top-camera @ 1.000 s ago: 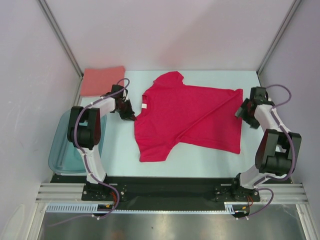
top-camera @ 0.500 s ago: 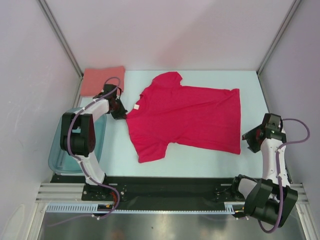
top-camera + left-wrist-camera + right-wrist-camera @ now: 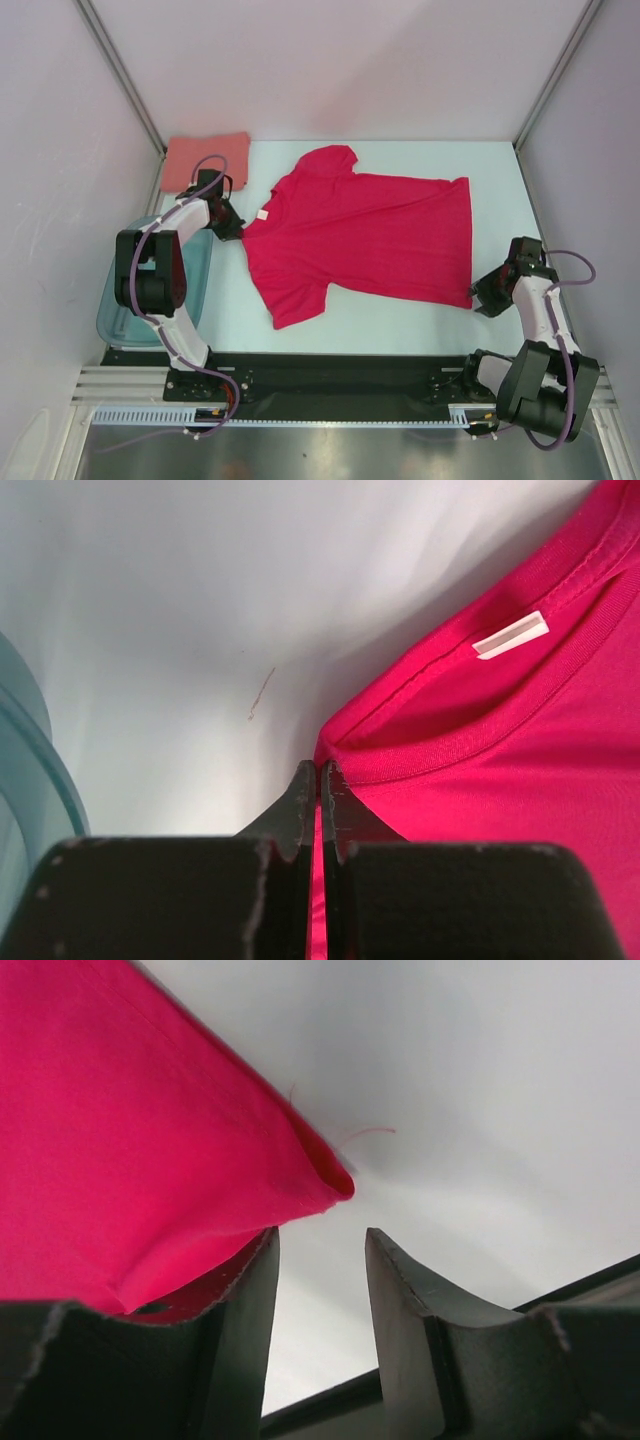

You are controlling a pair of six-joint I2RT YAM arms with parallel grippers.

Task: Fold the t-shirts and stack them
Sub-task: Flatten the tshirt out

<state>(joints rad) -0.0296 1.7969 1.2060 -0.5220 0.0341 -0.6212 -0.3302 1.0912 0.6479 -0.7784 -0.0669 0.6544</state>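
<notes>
The crimson-red t-shirt (image 3: 360, 235) lies spread flat on the table, collar to the left, hem to the right. My left gripper (image 3: 233, 229) is shut on its edge by the collar; in the left wrist view the jaws (image 3: 320, 772) pinch red cloth next to the collar and its white label (image 3: 510, 636). My right gripper (image 3: 484, 299) is open at the shirt's near right hem corner. In the right wrist view that corner (image 3: 318, 1175) lies just ahead of the gap between the open fingertips. The salmon-pink t-shirt (image 3: 205, 160) lies folded at the far left.
A translucent teal tub (image 3: 125, 310) stands at the table's left edge beside the left arm, and its rim shows in the left wrist view (image 3: 30, 770). Pale walls enclose the table on three sides. The black base rail (image 3: 330, 375) runs along the near edge.
The left gripper has drawn the red shirt leftward by the collar edge. The right arm has swung from the far right hem toward the near edge. The shirt now lies flatter.
</notes>
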